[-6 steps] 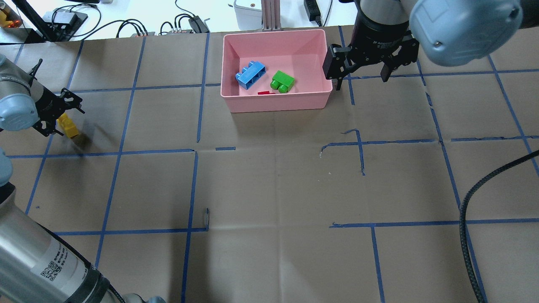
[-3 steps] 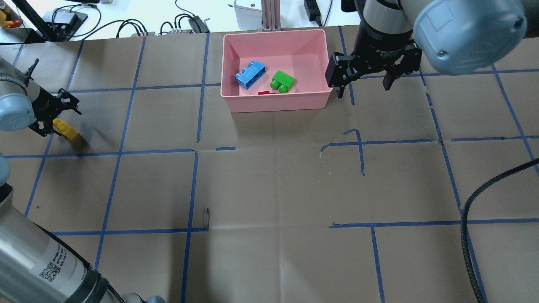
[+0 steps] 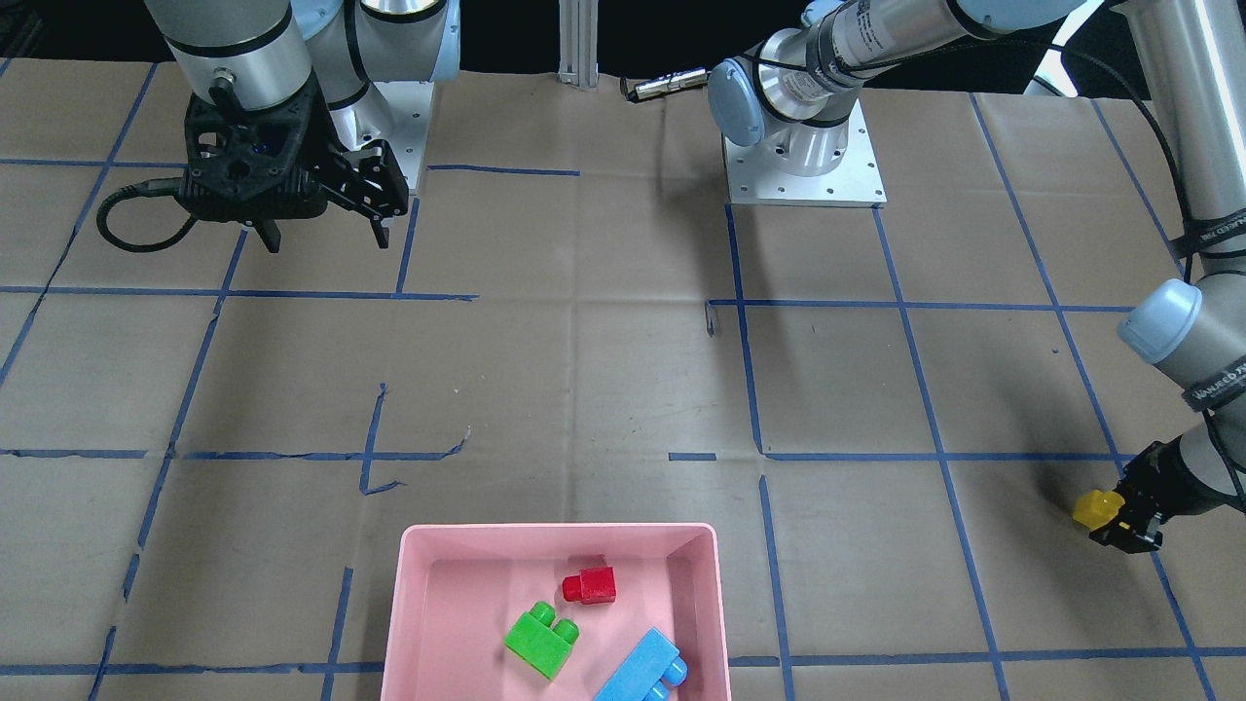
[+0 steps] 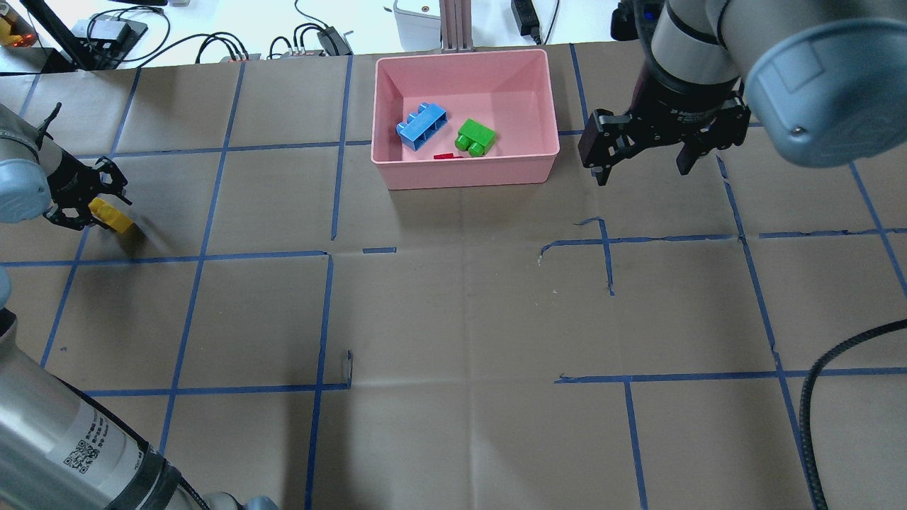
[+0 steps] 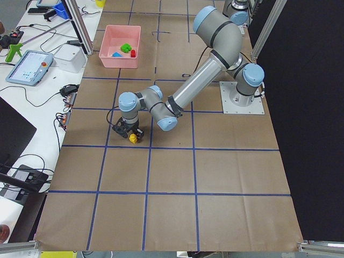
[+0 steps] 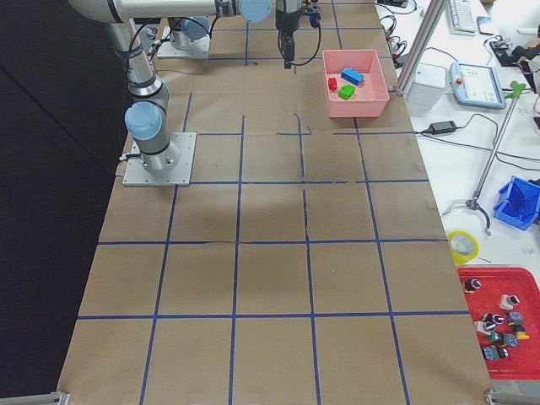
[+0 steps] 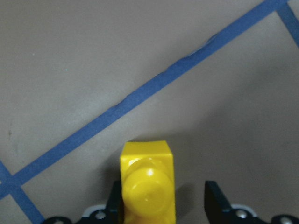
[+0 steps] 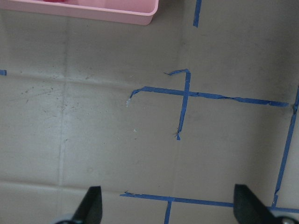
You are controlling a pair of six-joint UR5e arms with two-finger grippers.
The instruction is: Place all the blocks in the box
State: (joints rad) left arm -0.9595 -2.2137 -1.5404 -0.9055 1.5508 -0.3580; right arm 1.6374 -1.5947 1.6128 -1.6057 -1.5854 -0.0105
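- The left gripper (image 7: pixel 162 196) is down low at the far left of the table (image 4: pixel 460 319), well apart from the box (image 4: pixel 468 173).
- Its fingers are open, and the yellow block (image 7: pixel 147 182) is between them. One finger is right up against the block. The other finger has a gap next to it.
- The yellow block sits on the table near a blue tape line (image 7: pixel 154 88).
- The right gripper (image 4: pixel 643 171) hangs over the table near the right side of the box, not over it. Its fingers are spread wide and hold nothing.
- The pink box sits at the far edge of the table, about in the middle.
- Three blocks lie in the box. The blue block (image 4: pixel 422 126) and the green block (image 4: pixel 475 137) are close but apart.
- The red block (image 3: pixel 590 584) is by the wall nearest the robot.
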